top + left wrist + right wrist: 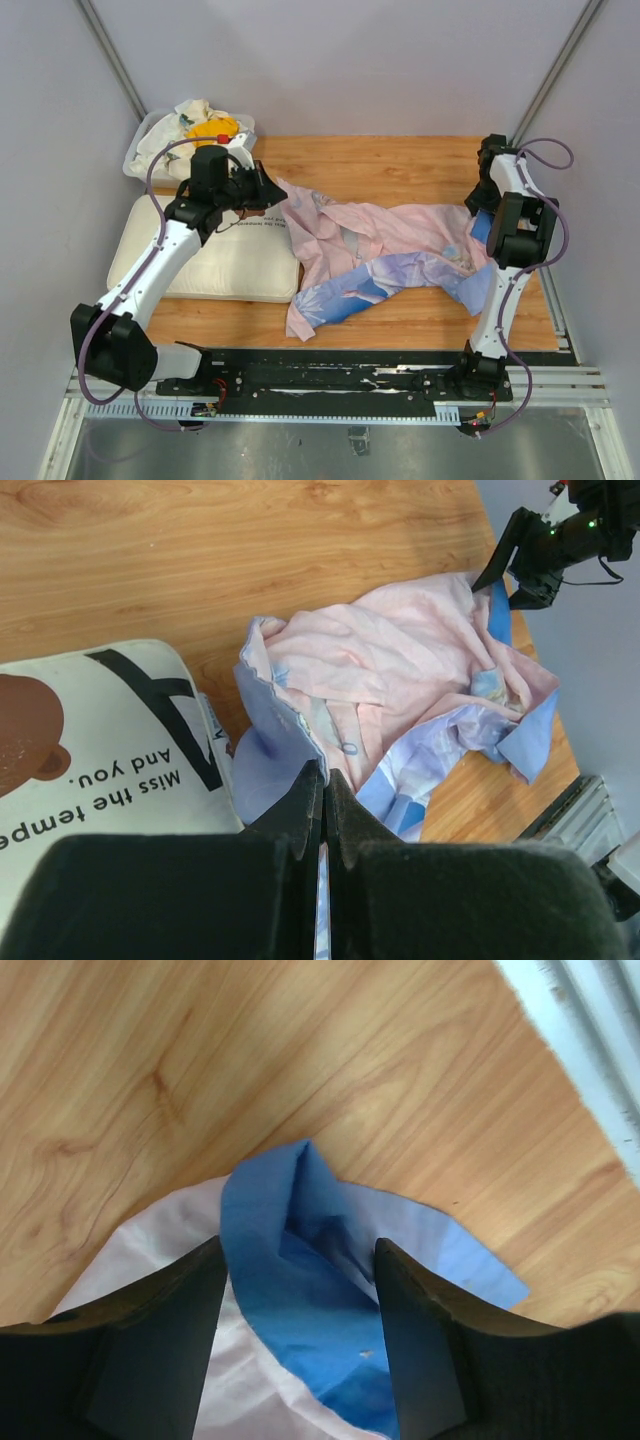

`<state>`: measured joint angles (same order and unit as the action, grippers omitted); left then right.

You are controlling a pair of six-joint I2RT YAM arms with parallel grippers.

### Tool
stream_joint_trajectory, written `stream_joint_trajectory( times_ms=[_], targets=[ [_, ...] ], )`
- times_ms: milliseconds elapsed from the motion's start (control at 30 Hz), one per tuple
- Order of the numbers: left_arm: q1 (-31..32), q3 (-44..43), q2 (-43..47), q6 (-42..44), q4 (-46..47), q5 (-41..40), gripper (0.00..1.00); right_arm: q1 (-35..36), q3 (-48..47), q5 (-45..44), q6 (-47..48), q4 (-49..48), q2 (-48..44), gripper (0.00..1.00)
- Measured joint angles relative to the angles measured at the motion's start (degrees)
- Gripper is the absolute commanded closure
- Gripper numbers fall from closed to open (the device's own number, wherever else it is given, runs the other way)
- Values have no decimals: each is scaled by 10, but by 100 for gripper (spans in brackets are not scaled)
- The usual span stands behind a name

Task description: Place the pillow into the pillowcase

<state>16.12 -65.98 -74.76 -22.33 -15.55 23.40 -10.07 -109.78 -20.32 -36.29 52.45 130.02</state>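
The cream pillow point(235, 265) with the brown bear face and black lettering lies flat at the left, and shows in the left wrist view point(90, 750). The pillowcase point(390, 250) lies crumpled across the middle, pink side mostly up with blue showing. My left gripper point(275, 190) is shut on the pillowcase's left edge point(290, 710), beside the pillow's right end; a thin strip of cloth shows between the fingers point(305, 800). My right gripper point(478, 215) is open, its jaws on either side of a raised blue fold of the pillowcase point(310, 1320) at its right end.
A white bin point(140, 150) with a white-and-yellow cloth bundle point(205, 125) stands at the back left, just behind the pillow. The wooden table point(400, 160) ends at a metal rail point(590, 1020) close to my right gripper. Grey walls stand at the left, back and right.
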Motion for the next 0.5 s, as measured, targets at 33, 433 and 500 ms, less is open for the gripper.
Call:
stream_joint_trajectory(
  times_ms=[33, 433, 500],
  targets=[
    [0, 0, -1, 0, 0, 0, 100, 0, 0, 9, -1, 1, 1, 58],
    [0, -5, -12, -1, 0, -4, 100, 1, 4, 73, -5, -11, -6, 99],
    [0, -19, -25, -5, -1, -4, 100, 1, 10, 79, 2, -20, -23, 99]
  ],
)
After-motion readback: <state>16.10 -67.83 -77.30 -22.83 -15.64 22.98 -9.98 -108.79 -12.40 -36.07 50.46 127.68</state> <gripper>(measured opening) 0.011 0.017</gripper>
